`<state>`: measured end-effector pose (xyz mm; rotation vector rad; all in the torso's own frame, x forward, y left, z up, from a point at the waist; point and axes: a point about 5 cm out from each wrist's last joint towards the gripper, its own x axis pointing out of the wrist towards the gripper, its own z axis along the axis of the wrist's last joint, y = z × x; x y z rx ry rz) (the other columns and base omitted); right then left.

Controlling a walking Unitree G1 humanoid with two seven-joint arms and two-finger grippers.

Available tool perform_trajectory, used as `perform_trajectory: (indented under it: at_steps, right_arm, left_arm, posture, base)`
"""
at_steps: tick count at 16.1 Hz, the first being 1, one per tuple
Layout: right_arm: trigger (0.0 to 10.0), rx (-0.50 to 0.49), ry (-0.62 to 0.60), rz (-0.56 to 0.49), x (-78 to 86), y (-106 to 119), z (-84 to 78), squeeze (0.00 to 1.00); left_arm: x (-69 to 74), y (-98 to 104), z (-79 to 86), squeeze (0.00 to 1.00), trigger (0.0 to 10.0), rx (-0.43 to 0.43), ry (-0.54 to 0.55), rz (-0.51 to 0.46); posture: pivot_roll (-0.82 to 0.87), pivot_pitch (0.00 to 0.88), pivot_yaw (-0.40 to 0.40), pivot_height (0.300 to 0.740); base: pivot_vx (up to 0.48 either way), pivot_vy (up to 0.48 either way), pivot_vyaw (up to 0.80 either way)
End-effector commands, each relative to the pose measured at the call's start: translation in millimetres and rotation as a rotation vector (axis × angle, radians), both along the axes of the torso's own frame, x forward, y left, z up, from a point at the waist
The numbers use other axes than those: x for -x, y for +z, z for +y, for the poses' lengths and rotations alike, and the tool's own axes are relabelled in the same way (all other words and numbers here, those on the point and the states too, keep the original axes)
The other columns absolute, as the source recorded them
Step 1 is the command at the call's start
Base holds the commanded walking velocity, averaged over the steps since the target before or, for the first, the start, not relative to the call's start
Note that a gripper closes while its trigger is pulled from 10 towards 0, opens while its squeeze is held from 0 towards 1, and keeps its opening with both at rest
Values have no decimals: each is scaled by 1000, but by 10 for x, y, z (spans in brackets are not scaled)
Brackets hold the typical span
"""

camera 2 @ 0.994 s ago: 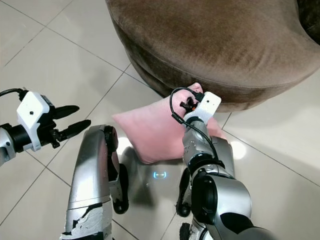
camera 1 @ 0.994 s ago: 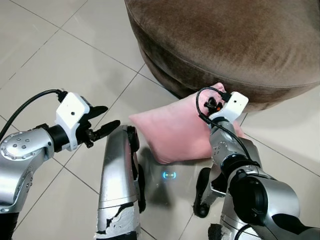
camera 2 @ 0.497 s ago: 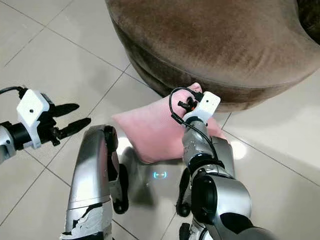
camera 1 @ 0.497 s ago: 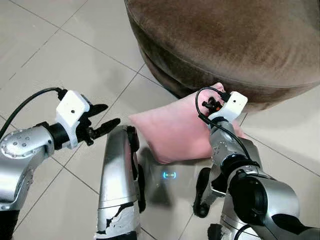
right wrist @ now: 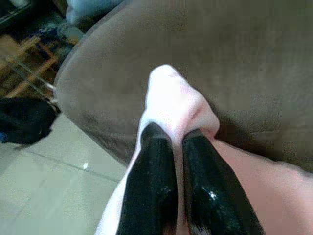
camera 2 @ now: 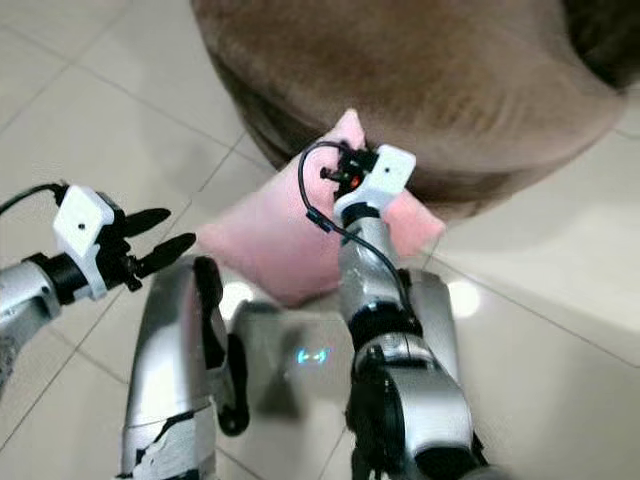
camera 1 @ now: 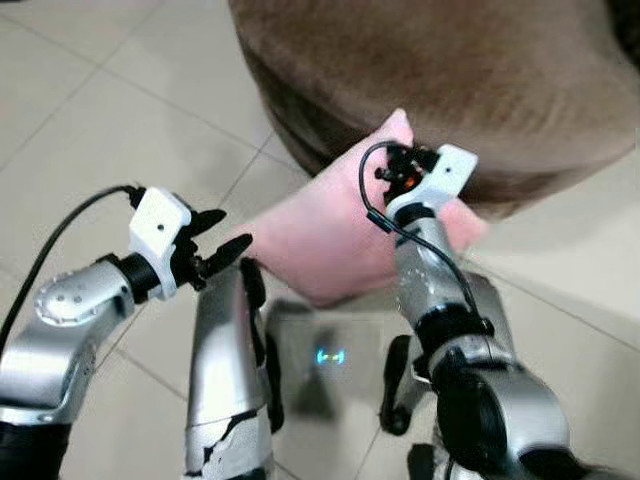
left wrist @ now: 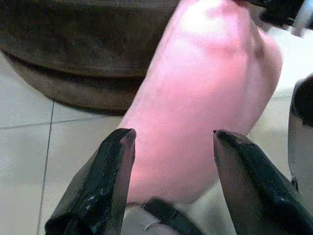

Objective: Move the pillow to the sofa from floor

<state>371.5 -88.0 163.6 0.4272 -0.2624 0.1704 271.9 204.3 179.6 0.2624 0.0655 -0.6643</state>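
From the head views I see the pink pillow (camera 1: 325, 235) propped against the curved front of the brown sofa (camera 1: 450, 70), its lower part by the tiled floor (camera 1: 90, 130) just ahead of my own legs. My right gripper (camera 2: 345, 172) sits at the pillow's upper corner, close by the sofa's edge. My left gripper (camera 1: 222, 240) hangs off the pillow's left side, fingers spread wide, holding nothing.

In the left wrist view the pillow's pink flank lies beyond and between the two parted fingers (left wrist: 105, 171), not touching them; the sofa base is off past one finger.

In the right wrist view the two fingers (right wrist: 151, 186) are pinched narrowly on a fold of the pillow's corner, the sofa seat right behind the fingertips.

To lift well, I judge I should raise the corner straight up before pushing forward, since the sofa's rounded side is right behind the fingertips. Open room lies above and toward the seat; the left side of the floor is free for the other arm to support.
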Motion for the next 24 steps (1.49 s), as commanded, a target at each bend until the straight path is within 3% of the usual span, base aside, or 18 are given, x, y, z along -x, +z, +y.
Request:
perform_trajectory:
  at_steps: [1, 4, 5, 7, 9, 10, 12, 15, 18, 20, 22, 24]
  right_arm:
    - [0, -129, 61, -119, 220, 290, 359, 0]
    - [0, -152, 73, -186, 346, 484, 334, 0]
    - [0, -93, 32, -313, 458, 886, 164, 0]
    - [0, -31, -32, -415, 613, 1306, -90, 0]
    - [588, -21, -49, -436, 641, 1440, -177, 0]
    - [10000, 27, -32, -454, 656, 1563, -241, 0]
    - [10000, 175, -52, -397, 692, 1435, -334, 0]
    - [10000, 248, -42, -319, 807, 1253, -368, 0]
    - [10000, 311, -72, -212, 742, 990, -482, 0]
    - [10000, 310, -81, -184, 739, 944, -487, 0]
    - [10000, 292, -97, -173, 729, 944, -486, 0]
    - [10000, 288, -112, -173, 714, 944, -494, 0]
  left_arm:
    - [47, -95, -73, 0, 10000, 30, 5, 5]
    - [11, -172, -163, 0, 10000, 69, 30, -8]
    - [-30, -205, -325, 0, 10000, 125, 51, -40]
    - [-145, -167, -471, 0, 10000, 181, 90, -96]
    - [-195, -129, -490, 0, 10000, 191, 107, -115]
    - [-248, -76, -496, 0, 10000, 191, 135, -130]
    - [-317, 29, -502, 0, 10000, 161, 210, -157]
    - [-388, 179, -491, 0, 10000, 193, 306, -251]
    - [-379, 220, -573, 0, 10000, 145, 279, -325]
    - [-352, 241, -617, 0, 10000, 89, 274, -360]
    - [-344, 225, -616, 0, 10000, 126, 284, -349]
    - [-329, 137, -641, 0, 10000, 110, 257, -309]
  posture:
    - [173, 223, 0, 430]
    - [132, 199, -7, 430]
    - [42, 116, -15, 430]
    - [25, 75, -26, 430]
    - [20, 54, -32, 430]
    - [13, 37, -46, 430]
    - [11, 26, -63, 440]
    - [17, 13, -83, 470]
    - [20, 8, -96, 495]
    - [29, 5, -94, 515]
    - [37, 0, -97, 535]
    - [42, 0, -97, 555]
  base:
    - [0, 0, 0]
    - [0, 0, 0]
    - [0, 0, 0]
    - [0, 0, 0]
    - [0, 0, 0]
    - [0, 0, 0]
    - [0, 0, 0]
    - [0, 0, 0]
    - [0, 0, 0]
    - [0, 0, 0]
    - [0, 0, 0]
    - [0, 0, 0]
